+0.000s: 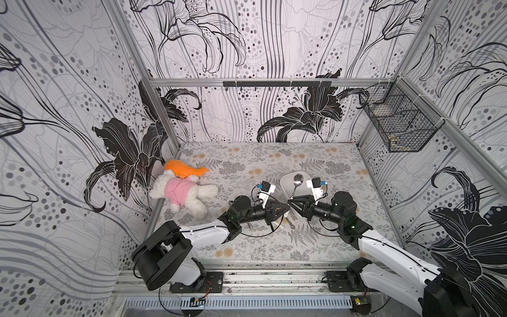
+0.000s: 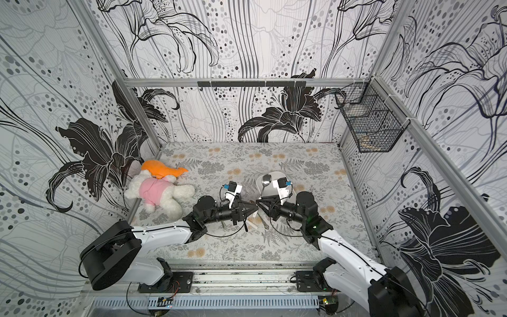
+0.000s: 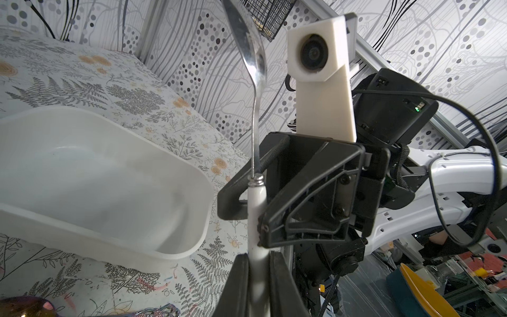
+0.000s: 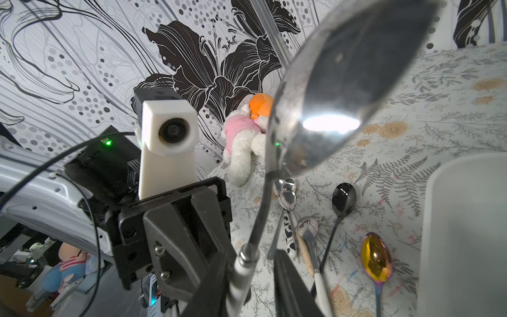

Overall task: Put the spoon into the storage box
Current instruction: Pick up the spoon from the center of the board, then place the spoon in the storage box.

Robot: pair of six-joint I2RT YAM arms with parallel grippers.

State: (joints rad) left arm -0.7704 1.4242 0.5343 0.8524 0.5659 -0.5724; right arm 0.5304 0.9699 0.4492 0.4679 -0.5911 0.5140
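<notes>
We count one box [image 3: 82,170], one spoon [image 3: 253,63] pinched by left fingers [image 3: 238,288], right fingers [image 3: 277,219] flanking it, grip unclear, at least four other spoons [image 4: 344,197] on the surface [image 4: 439,109]

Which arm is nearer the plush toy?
Left. The left arm lies beside the plush toy; the right arm is farther off, on the storage box's other side.

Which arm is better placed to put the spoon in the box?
Likely right: the right gripper straddles the spoon handle, its arm over the storage box; the left gripper grips the end, beside it.
</notes>
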